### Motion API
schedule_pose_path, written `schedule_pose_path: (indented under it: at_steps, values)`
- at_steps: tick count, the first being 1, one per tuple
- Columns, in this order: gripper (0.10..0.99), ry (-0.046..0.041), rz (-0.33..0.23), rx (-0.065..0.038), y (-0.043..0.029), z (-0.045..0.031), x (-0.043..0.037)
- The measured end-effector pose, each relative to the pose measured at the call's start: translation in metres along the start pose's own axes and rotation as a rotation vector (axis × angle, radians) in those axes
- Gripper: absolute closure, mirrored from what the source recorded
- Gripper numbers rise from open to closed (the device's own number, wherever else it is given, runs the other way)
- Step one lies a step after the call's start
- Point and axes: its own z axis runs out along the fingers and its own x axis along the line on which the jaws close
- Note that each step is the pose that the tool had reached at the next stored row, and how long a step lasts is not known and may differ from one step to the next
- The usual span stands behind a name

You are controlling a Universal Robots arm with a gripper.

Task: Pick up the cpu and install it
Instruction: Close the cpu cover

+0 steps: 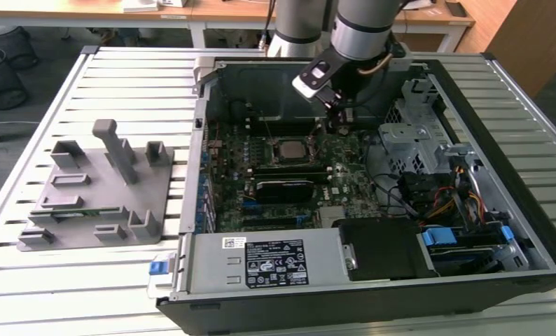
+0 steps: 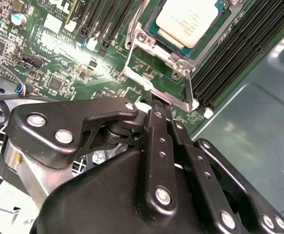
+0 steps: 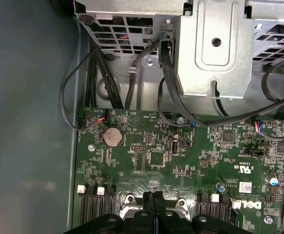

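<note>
- At the exterior view's left, a grey plastic fixture block (image 1: 101,189) stands on the white slatted table (image 1: 35,280), well apart from the work.
- In the middle of the open black computer case (image 1: 530,238), the cpu (image 1: 286,149), a small square chip with a silver-grey top, lies flat in the motherboard socket.
- Just to its right, the black two-finger gripper (image 1: 339,120) has its fingers pressed together around nothing, with the tips at the silver metal frame (image 2: 154,73) beside the socket.
- I think any push here should be gentle and straight, so the chip does not shift.
</note>
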Motion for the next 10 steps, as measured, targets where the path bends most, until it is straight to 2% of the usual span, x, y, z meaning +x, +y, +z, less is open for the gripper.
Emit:
schedule_pose_path:
  at_steps: [10]
  values:
    - [0.98, -0.0001, 0.0, 0.0, -0.0072, 0.0006, 0.0004]
